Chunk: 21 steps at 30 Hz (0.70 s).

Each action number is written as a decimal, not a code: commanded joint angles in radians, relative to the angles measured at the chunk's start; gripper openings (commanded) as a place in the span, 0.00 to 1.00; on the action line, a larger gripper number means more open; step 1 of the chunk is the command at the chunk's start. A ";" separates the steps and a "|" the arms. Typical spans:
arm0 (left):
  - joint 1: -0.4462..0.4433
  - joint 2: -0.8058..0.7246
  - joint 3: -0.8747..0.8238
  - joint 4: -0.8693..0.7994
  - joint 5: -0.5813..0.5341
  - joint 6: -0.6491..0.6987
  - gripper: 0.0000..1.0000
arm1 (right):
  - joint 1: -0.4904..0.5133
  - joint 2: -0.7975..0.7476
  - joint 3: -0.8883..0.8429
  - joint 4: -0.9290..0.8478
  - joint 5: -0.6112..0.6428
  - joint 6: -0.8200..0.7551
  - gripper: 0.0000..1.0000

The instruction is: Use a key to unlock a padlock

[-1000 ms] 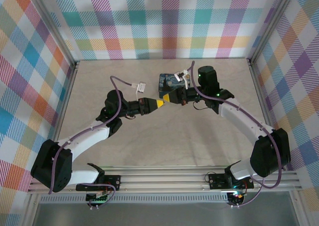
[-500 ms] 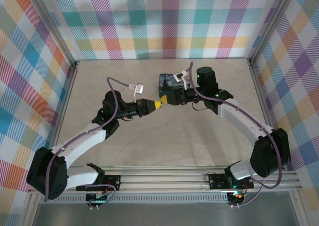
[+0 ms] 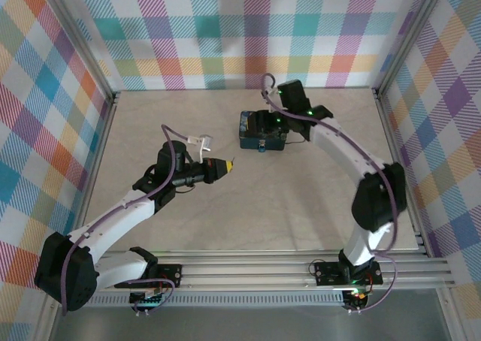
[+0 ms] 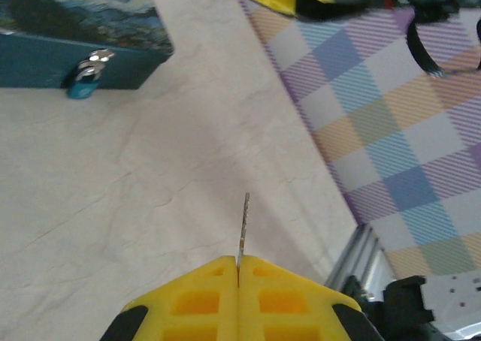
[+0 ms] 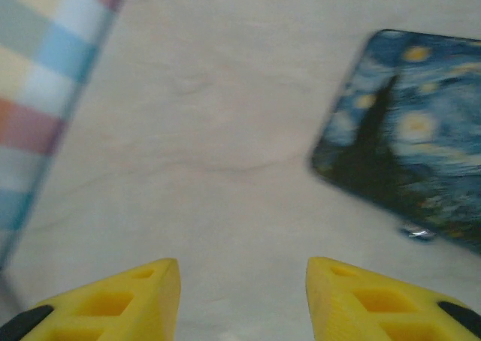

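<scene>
Left gripper [image 4: 238,264]: yellow fingertips pressed flat together at bottom centre of the left wrist view; clamped on the key [image 4: 243,222]; the key is a thin grey blade standing straight up out of the seam between the pads; its far end is free, touching nothing, with bare table [image 3: 316,206] behind it.

The padlock [image 4: 85,81]: upper left of the left wrist view; blue body, silvery shackle on top; it hangs from the clasp on the side wall of the tin [image 4: 68,18]; well apart from the key's tip; shackle open or closed, cannot tell.

Tin: dark blue, swirly starry-night painting on the lid; lies flat on the table; in the top view it is just above frame centre, with the padlock at its lower edge.

Right gripper [image 5: 242,270]: two yellow fingers at the bottom of the right wrist view, standing moderately apart; only table between them; holds nothing; in the top view it hangs over the tin, its arm arching in from the lower right.

Right wrist view is blurred; the tin fills its right side; a small shiny speck under the tin's lower edge.

Top view: left gripper left of centre, pointing right toward the tin; a strip of bare table between them; plaid walls [image 3: 225,25] on three sides.
</scene>
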 commanded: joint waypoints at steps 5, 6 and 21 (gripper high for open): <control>0.014 0.033 0.020 -0.075 -0.056 0.045 0.00 | 0.023 0.359 0.394 -0.289 0.390 -0.119 0.46; 0.014 0.039 0.020 -0.072 -0.057 0.046 0.00 | 0.023 0.404 0.444 -0.307 0.413 -0.126 0.46; 0.014 0.065 0.000 -0.063 -0.043 0.034 0.00 | 0.056 0.394 0.176 -0.235 0.410 -0.099 0.36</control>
